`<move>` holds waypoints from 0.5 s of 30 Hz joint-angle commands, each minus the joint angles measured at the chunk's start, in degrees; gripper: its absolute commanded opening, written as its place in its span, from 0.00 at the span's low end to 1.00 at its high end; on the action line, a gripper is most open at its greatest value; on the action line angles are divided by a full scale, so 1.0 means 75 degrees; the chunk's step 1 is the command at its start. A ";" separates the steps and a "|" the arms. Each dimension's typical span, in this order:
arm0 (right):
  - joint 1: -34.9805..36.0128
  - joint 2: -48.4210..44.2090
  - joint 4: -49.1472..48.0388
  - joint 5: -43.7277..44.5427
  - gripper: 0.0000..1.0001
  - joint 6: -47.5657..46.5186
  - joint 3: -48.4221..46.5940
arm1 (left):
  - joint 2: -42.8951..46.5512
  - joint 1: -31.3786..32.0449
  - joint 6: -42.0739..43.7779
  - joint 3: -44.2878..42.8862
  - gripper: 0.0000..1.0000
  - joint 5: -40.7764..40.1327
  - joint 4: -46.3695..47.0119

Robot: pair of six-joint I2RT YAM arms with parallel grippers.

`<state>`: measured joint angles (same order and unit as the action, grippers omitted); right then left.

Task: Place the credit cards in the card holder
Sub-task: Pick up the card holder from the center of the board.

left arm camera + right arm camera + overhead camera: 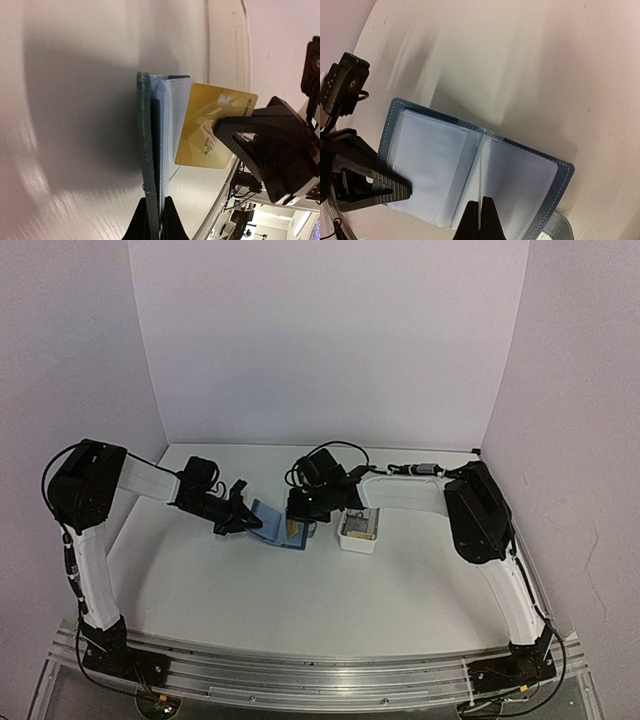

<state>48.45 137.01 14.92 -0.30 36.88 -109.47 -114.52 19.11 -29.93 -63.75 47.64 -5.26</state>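
— So, which step are they on?
— The loading itself. The left gripper [154, 222] is pinched tight on one edge of the small blue folding card holder [435, 165]. It's held opened out between the two arms, clear sleeves showing, low over the white table [300, 600]. I can't tell whether it rests on the table.
— And the other arm?
— The right gripper [480, 222] is closed on a thin gold plastic card [197, 130]. It grips one end, and the free end reaches over the open sleeves. I'd say the card isn't in a pocket yet, but that's hard to see.
— What does it need next?
— To my eye, lining the card's leading edge up with a sleeve mouth and sliding it in flat. The left side has to steady the holder so it doesn't skid or fold.
— More to go?
— Seems so. What look like pale cards [362, 525] sit in the long white tray [352, 545], just beside the right gripper.
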 commanded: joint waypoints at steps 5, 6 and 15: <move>-0.0091 -0.2782 -0.0672 0.0039 0.00 -0.1069 -0.0271 | 0.2232 -0.0077 0.0724 0.0084 0.00 0.1576 0.1763; -0.0085 -0.2974 -0.0845 0.0039 0.00 -0.1111 -0.0062 | 0.2386 -0.0086 0.0830 0.0064 0.00 0.1697 0.1848; -0.0079 -0.5900 -0.5635 -0.0161 0.00 -0.0850 0.3463 | 0.4030 -0.0064 0.0699 -0.0031 0.00 0.1364 0.3169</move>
<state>47.55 97.51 -8.69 -0.64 30.02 -92.25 -89.60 18.79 -24.05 -62.74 57.39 9.96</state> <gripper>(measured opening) 0.004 0.037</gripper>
